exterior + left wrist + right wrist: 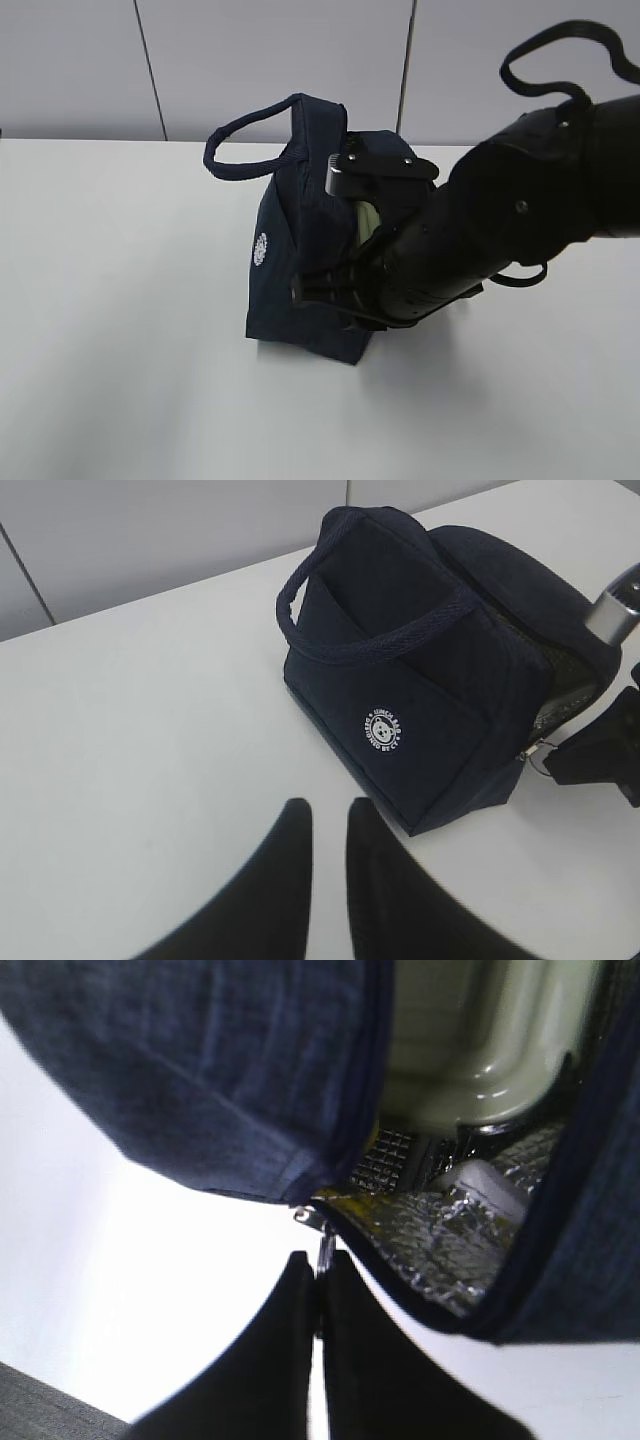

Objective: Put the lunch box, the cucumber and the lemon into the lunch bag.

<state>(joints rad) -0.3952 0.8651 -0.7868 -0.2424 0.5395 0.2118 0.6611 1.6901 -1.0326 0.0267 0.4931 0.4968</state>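
The dark navy lunch bag [300,250] stands on the white table, its top zip open, its white round logo [385,730] facing left. The pale green lid of the lunch box [480,1050] shows inside against the silver lining [440,1230], and also in the exterior view [366,222]. My right gripper [322,1260] is shut on the zip's ring pull [325,1245] at the bag's near end, and it shows at the bag in the exterior view [305,290]. My left gripper [328,815] hovers over the table beside the bag, empty, fingers slightly apart. The cucumber and lemon are hidden.
The right arm [500,220] with its looping cable covers the bag's right side. One loop handle [250,135] stands up at the bag's left. A grey panelled wall [270,60] runs behind the table. Bare tabletop [120,300] lies left of the bag.
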